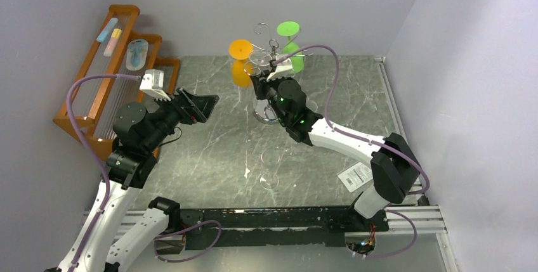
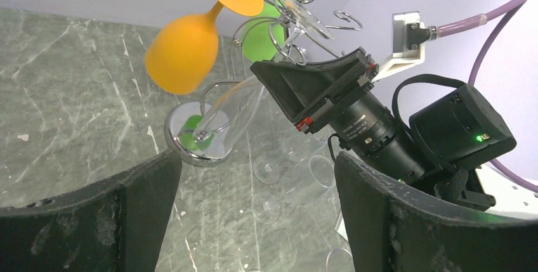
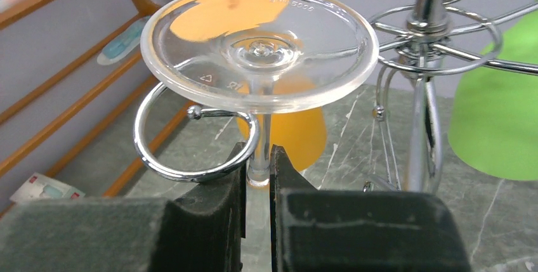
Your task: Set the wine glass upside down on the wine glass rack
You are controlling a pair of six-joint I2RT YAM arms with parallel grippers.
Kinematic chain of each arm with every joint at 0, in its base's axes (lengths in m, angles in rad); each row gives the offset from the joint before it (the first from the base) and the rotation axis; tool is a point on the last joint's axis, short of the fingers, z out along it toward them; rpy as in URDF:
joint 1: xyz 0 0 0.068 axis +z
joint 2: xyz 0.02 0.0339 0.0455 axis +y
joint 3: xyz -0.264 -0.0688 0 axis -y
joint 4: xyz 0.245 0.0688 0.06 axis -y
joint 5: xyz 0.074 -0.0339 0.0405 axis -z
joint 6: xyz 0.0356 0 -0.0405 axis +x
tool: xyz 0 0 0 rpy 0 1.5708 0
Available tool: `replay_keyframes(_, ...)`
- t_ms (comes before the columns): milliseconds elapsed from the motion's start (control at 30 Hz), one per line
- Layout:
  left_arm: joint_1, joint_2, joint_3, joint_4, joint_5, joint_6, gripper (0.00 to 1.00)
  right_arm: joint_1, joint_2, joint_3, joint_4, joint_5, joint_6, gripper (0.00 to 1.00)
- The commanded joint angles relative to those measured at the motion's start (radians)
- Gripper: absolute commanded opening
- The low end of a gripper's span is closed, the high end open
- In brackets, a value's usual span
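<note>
**Materials and finishes**

Wine glass [image 3: 260, 47]: clear, glossy, smooth. Wire rack [image 3: 424, 82]: polished chrome metal, mirror-shiny. Orange glass [image 2: 184, 50] and green glass [image 3: 495, 113]: opaque, matt, plastic look. Counter [image 1: 209, 151]: grey veined stone look, smooth. Shelf [image 1: 104, 75]: varnished brown wood. Right claw [image 3: 257, 164]: matt black, grainy.

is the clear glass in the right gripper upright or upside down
Upside down: the wine glass has its foot on top, stem pinched in the right gripper.
</note>
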Motion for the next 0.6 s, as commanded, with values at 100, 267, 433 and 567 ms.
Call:
replay_keyframes(100, -0.001, 0.0, 0.006, -0.015, -0.013, -0.01, 0.94, 0.005, 0.013, 0.042, -0.013, -0.102, -0.055, 0.0)
replay_keyframes(267, 0.0, 0.0, 0.005, -0.022, -0.019, -0.007, 0.93, 0.005, -0.003, 0.009, 0.017, -0.176, -0.079, 0.0)
replay_keyframes(433, -0.002, -0.001, 0.001, -0.023, -0.02, -0.01, 0.93, 0.005, -0.025, -0.021, 0.035, -0.221, -0.11, 0.0)
replay_keyframes(567, -0.001, -0.002, -0.001, -0.024, -0.022, -0.01, 0.93, 0.005, -0.051, -0.061, 0.061, -0.225, -0.12, 0.0)
